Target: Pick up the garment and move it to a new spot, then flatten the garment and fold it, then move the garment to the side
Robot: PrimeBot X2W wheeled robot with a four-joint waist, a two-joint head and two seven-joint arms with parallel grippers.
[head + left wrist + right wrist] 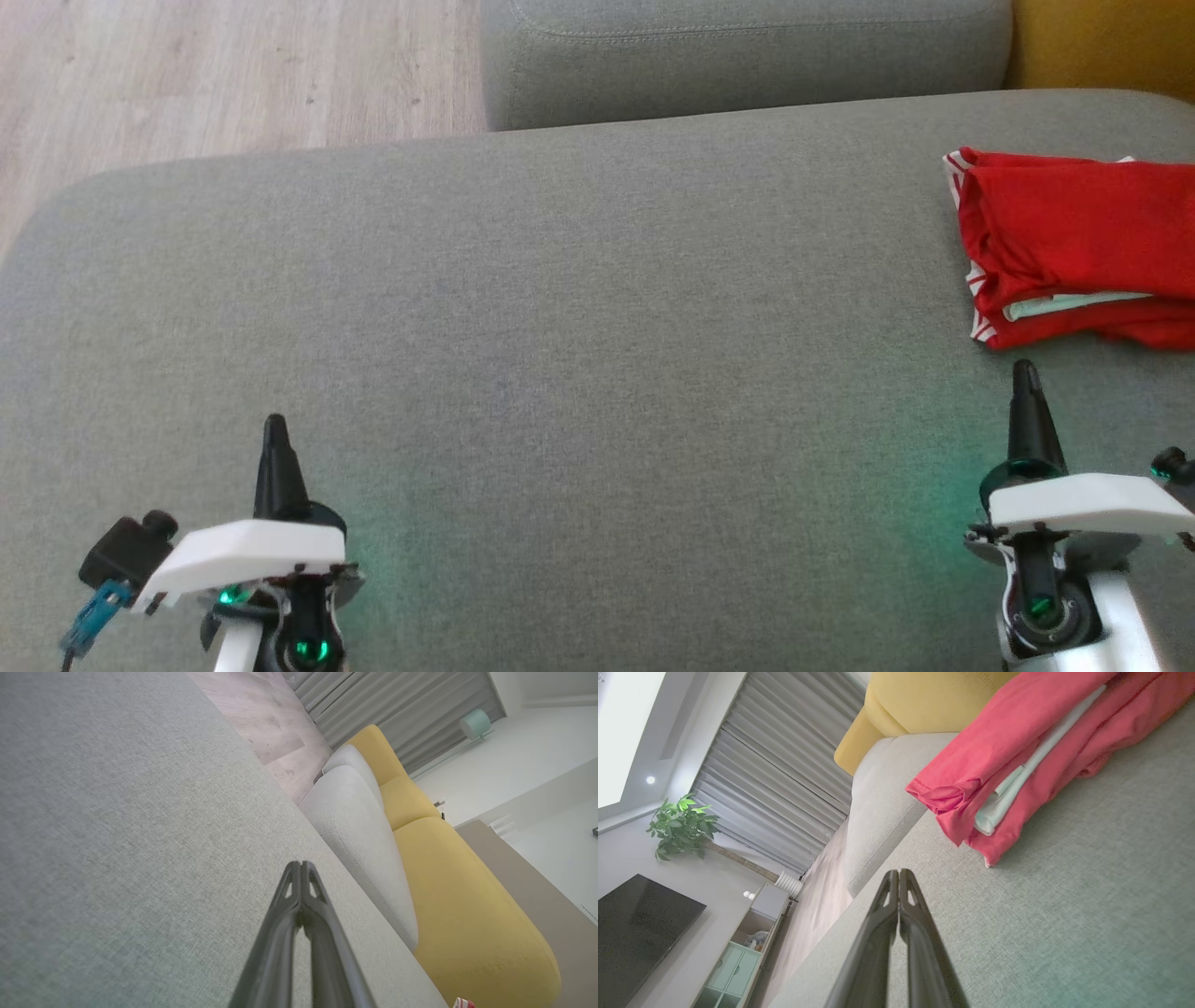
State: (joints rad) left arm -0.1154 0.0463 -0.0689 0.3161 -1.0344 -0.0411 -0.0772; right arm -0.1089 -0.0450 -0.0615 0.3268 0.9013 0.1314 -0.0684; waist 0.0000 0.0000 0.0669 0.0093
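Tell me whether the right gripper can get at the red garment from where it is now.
Probably yes. The right gripper sits just short of the red garment, with bare grey cushion between them and nothing in the way. Its jaws are shut, so it would need to open first.

Grey cushion (560,280), yellow sofa (1102,42), wooden floor (187,75)

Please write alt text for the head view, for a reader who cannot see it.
A folded red garment lies at the far right on a grey sofa cushion. The left tool and the right tool, both shut and holding nothing, point up from the bottom corners.
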